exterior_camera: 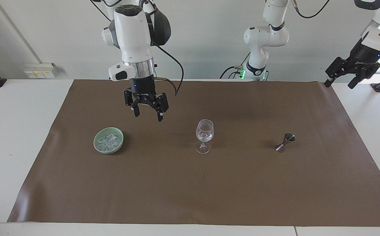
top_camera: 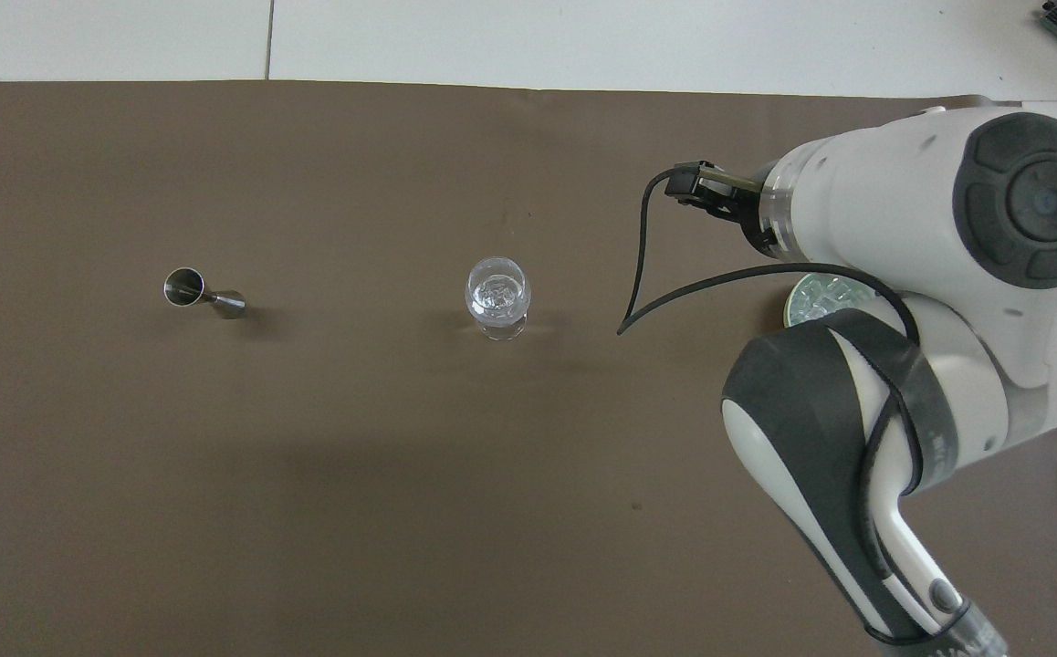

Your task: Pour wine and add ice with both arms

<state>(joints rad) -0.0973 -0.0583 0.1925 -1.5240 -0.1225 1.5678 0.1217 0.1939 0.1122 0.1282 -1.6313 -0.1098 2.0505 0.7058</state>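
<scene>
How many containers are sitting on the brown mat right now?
3. A green bowl of clear ice cubes toward the right arm's end, a clear stemmed wine glass mid-mat, and a small metal jigger toward the left arm's end. None seems hidden.

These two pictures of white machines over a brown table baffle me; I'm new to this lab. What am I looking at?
They are two robot arms, each ending in a black two-fingered hand. One picture looks at them from across the table, the other looks down from above their own end, so the sides are swapped.

On the brown mat stand a green bowl of ice, a wine glass with ice in it at the middle, and a small metal measuring cup.

The right hand hangs open and empty over the mat, between bowl and glass. The left hand is raised, open and empty, over the mat's edge at its own end of the table. Nothing is held.
</scene>
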